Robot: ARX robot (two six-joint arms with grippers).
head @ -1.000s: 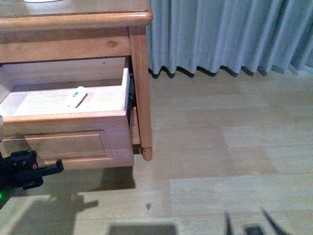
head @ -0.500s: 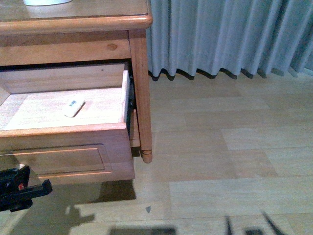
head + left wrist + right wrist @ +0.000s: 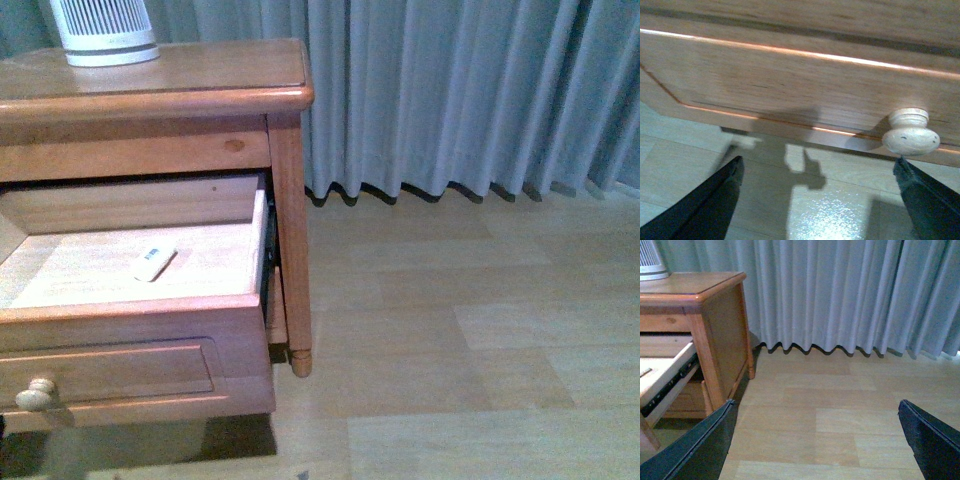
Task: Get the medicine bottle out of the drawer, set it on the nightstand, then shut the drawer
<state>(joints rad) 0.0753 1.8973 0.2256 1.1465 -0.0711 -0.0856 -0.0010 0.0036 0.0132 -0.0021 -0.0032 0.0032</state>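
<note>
Our left fingers (image 3: 705, 205) and right fingers (image 3: 695, 450) gape wide, empty; the medicine bottle (image 3: 153, 263), well apart from them, seems light, slippery: we pinch its middle.

The front view now looks higher, so the whole scene sits lower in the picture. More of the nightstand (image 3: 200, 70) worktop shows, and the white ribbed appliance (image 3: 105, 35) on it grows from a sliver at the top edge to its full base. The curtain hem (image 3: 420, 190) drops down the frame. The left pincer (image 3: 818, 160), dark at the lower left before the drawer (image 3: 130, 375) and lower half a second ago, is gone from this view. That uncovers the drawer's round knob (image 3: 38, 394). The right pincer (image 3: 816, 402) tips have left the bottom edge. The arm shadows are still on the floor (image 3: 450, 400). The medicine bottle (image 3: 154, 262) looks slightly smaller.
</note>
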